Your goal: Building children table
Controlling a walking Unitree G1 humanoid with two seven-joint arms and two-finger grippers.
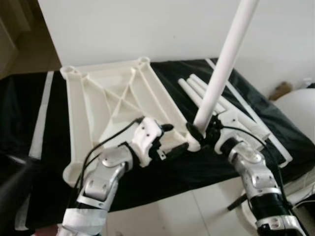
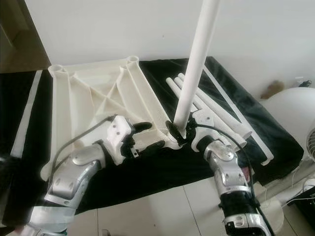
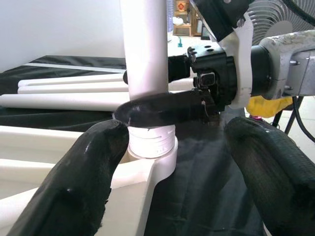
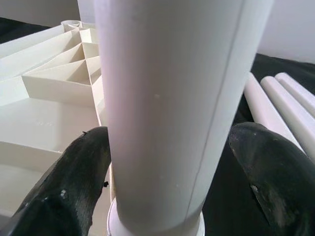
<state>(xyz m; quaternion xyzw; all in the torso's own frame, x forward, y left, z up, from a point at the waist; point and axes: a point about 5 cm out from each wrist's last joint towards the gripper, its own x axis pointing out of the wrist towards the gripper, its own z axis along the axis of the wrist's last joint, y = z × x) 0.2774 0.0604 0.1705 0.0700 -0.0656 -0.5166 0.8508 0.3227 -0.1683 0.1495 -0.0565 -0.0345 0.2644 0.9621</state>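
One long white cylindrical plastic table leg [image 1: 224, 66] stands upright in the near right corner socket [image 2: 172, 140] of the white ribbed plastic tabletop [image 1: 106, 105], which lies underside-up on a surface draped in black cloth [image 2: 162, 167]; the leg rises past the top edge of both eye views. The right end effector [image 2: 178, 129] grips this leg just above the socket — its two black fingers [image 4: 74, 187] sit on opposite sides of the tube, pressed against it, as the right wrist view shows; the silver right arm [image 1: 258, 184] reaches in from the lower right. The left end effector [image 1: 172, 140] hovers at the same corner of the tabletop, just beside the socket; its fingers are spread apart, and in the left wrist view one finger [image 3: 74, 182] hovers short of the socket's collar while the other [image 3: 268, 172] stands clear over the cloth, nothing held between them; the silver left arm [image 1: 101, 182] comes in from the lower left, with a black cable looping over it. Three further white cylindrical legs [image 1: 206, 96] lie side by side on the cloth to the right of the tabletop, behind the upright leg; the far corner sockets [image 1: 142, 61] of the tabletop are open. A white wall [image 1: 147, 24] stands behind the surface; pale floor tiles [image 2: 167, 211] show in front of it; a white fan [image 2: 295, 108] stands at the far right.
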